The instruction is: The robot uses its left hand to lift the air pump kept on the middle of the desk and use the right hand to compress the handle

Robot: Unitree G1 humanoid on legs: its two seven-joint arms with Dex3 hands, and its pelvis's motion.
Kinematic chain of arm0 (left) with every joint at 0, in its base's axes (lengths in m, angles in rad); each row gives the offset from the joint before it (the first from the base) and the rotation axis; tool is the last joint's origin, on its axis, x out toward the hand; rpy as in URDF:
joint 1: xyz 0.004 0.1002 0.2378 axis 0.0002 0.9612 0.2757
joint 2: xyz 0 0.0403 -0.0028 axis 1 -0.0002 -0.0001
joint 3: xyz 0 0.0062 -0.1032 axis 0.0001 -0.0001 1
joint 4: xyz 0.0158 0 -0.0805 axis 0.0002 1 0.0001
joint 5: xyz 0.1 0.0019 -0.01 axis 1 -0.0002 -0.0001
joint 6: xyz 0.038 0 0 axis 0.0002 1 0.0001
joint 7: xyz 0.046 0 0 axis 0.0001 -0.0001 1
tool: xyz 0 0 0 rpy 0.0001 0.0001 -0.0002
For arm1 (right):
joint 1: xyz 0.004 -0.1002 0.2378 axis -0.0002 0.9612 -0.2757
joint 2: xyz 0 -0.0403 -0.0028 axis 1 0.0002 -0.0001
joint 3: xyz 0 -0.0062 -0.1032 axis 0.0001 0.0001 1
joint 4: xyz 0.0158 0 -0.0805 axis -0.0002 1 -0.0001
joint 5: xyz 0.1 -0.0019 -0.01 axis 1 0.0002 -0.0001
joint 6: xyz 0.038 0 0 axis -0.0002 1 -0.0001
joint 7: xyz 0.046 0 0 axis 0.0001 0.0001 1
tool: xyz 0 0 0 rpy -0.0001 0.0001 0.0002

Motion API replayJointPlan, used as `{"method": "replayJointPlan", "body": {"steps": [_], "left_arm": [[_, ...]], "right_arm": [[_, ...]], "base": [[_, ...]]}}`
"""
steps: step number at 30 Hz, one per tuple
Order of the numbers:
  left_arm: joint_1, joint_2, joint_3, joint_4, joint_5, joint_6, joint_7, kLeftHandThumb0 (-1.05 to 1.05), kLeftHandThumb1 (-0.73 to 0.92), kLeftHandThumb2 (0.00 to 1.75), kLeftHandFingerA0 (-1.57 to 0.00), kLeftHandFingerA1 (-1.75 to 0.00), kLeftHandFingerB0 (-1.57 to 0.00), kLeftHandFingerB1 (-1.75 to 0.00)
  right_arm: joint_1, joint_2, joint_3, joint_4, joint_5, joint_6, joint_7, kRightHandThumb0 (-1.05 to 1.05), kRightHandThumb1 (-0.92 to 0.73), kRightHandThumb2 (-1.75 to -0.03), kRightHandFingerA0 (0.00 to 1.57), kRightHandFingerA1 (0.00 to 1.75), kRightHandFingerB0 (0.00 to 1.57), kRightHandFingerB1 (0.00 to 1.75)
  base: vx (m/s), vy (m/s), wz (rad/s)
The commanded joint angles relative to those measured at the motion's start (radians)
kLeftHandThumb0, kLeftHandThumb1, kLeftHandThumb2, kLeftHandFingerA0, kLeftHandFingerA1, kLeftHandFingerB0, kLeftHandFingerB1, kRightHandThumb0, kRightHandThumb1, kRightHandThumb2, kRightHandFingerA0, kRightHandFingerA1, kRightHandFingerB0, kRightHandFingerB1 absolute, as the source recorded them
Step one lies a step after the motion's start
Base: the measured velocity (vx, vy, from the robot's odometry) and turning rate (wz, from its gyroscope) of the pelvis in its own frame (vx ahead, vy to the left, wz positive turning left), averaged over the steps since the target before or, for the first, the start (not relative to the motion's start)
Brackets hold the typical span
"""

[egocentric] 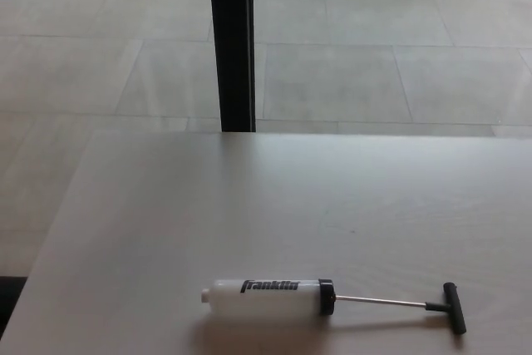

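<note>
Pump (pixel 266 298) lies flat near the desk's (pixel 166 230) front edge, white barrel to the left, thin rod drawn out to the right, ending in a black T-handle (pixel 452 308). Neither robot hand shows, so their state cannot be told. Black post (pixel 232 43) stands past the far edge.

One air pump (pixel 268 297), low in the frame, a little right of centre. On it, one white barrel (pixel 259 298), one black collar (pixel 326 298), one thin metal rod (pixel 381 301) drawn out to the right, and one black T-handle (pixel 453 308) near the lower right corner. One line of black lettering (pixel 269 287) on the barrel. One pale desk (pixel 166 230) across the lower half. One black upright post (pixel 232 43) in the upper middle. Many large floor tiles (pixel 332 81) across the upper half, too cut off for an exact count.
</note>
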Motion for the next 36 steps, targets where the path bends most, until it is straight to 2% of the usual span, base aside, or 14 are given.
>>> {"method": "replayJointPlan", "body": {"steps": [1, 5, 6, 10, 11, 12, 13, 14, 18, 20, 22, 23, 34, 36], "left_arm": [[-0.063, 0.011, -0.131, -0.286, 0.094, -0.219, 0.024, -0.97, 0.59, 0.59, -0.18, -0.52, -0.23, -0.34], [-0.063, -0.021, -0.195, -0.498, 0.13, -0.191, 0.048, -0.89, 0.55, 0.57, -0.18, -0.58, -0.24, -0.36], [-0.056, -0.031, -0.234, -0.614, 0.165, -0.17, 0.057, -0.95, 0.56, 0.58, -0.19, -0.58, -0.24, -0.37], [-0.065, -0.068, -0.318, -0.824, 0.199, -0.148, 0.051, -0.97, 0.42, 0.74, -0.28, -0.53, -0.3, -0.37], [-0.091, -0.089, -0.359, -0.888, 0.163, -0.162, 0.004, -0.85, 0.49, 0.56, -0.3, -0.45, -0.32, -0.31], [-0.11, -0.086, -0.412, -0.944, 0.245, -0.168, 0.025, -0.94, 0.55, 0.59, -0.35, -0.43, -0.32, -0.3], [-0.118, -0.092, -0.428, -0.965, 0.24, -0.168, 0.014, -0.88, 0.53, 0.58, -0.33, -0.44, -0.32, -0.31], [-0.118, -0.1, -0.452, -1.005, 0.256, -0.152, 0.015, -0.89, 0.53, 0.58, -0.35, -0.43, -0.35, -0.31], [-0.14, -0.117, -0.528, -1.06, 0.306, -0.18, 0.0, -0.83, 0.54, 0.58, -0.33, -0.46, -0.45, -0.37], [-0.154, -0.148, -0.593, -1.1, 0.302, -0.157, -0.02, -0.8, 0.51, 0.56, -0.32, -0.43, -0.44, -0.38], [-0.15, -0.148, -0.634, -1.131, 0.3, -0.118, -0.044, -0.79, 0.42, 0.81, -0.25, -0.5, -0.33, -0.46], [-0.147, -0.136, -0.658, -1.144, 0.329, -0.11, -0.054, -0.79, 0.55, 0.58, -0.25, -0.43, -0.35, -0.36], [-0.218, -0.086, -0.954, -1.147, 0.57, 0.007, -0.098, -0.78, 0.52, 0.56, -0.21, -0.49, -0.31, -0.34], [-0.227, -0.082, -0.994, -1.132, 0.6, 0.005, -0.096, -0.83, 0.56, 0.58, -0.21, -0.52, -0.31, -0.34]], "right_arm": [[-0.02, 0.003, 0.051, -0.348, 0.081, 0.087, 0.033, -0.95, -0.76, -1.12, 0.0, 0.09, 0.08, 0.08], [-0.03, 0.022, 0.09, -0.512, 0.092, 0.095, 0.038, -0.82, -0.68, -1.09, 0.0, 0.21, 0.0, 0.24], [-0.048, 0.038, 0.116, -0.552, 0.072, 0.041, 0.036, -0.85, -0.82, -0.65, 0.0, 0.34, 0.11, 0.29], [-0.068, 0.071, 0.192, -0.678, 0.028, 0.008, 0.022, -0.87, -0.82, -0.66, 0.08, 0.36, 0.16, 0.28], [-0.06, 0.078, 0.244, -0.74, 0.008, -0.017, 0.054, -0.86, -0.7, -1.09, 0.02, 0.34, 0.13, 0.3], [-0.067, 0.088, 0.292, -0.794, -0.029, 0.019, 0.029, -0.83, -0.72, -1.08, 0.04, 0.43, 0.08, 0.34], [-0.069, 0.097, 0.306, -0.817, -0.033, 0.038, 0.019, -0.82, -0.84, -0.68, 0.09, 0.39, 0.15, 0.27], [-0.059, 0.111, 0.328, -0.855, -0.031, 0.065, 0.015, -0.85, -0.71, -1.08, 0.04, 0.43, 0.1, 0.36], [-0.051, 0.141, 0.378, -0.902, -0.008, 0.084, 0.034, -0.86, -0.71, -1.1, 0.02, 0.43, 0.11, 0.32], [-0.037, 0.148, 0.41, -0.903, -0.031, 0.076, 0.046, -0.8, -0.91, -0.68, 0.1, 0.4, 0.13, 0.27], [-0.028, 0.151, 0.426, -0.91, -0.042, 0.086, 0.041, -0.79, -0.92, -0.68, 0.09, 0.41, 0.13, 0.29], [-0.027, 0.155, 0.43, -0.905, -0.034, 0.092, 0.044, -0.81, -0.73, -1.11, 0.04, 0.45, 0.06, 0.32], [-0.031, 0.17, 0.457, -0.871, -0.017, 0.136, 0.033, -0.72, -0.72, -1.12, 0.02, 0.51, 0.04, 0.35], [-0.039, 0.166, 0.469, -0.863, 0.0, 0.151, 0.049, -0.69, -0.92, -0.67, 0.08, 0.44, 0.1, 0.24]], "base": [[0.0, 0.0, 0.0], [0.0, 0.0, 0.0], [0.0, 0.0, 0.0], [0.0, 0.0, 0.0], [0.0, 0.0, 0.0], [0.0, 0.0, 0.0], [0.0, 0.0, 0.0], [0.0, 0.0, 0.0], [0.0, 0.0, 0.0], [0.0, 0.0, 0.0], [0.0, 0.0, 0.0], [0.0, 0.0, 0.0], [0.0, 0.0, 0.0], [0.0, 0.0, 0.0]]}}
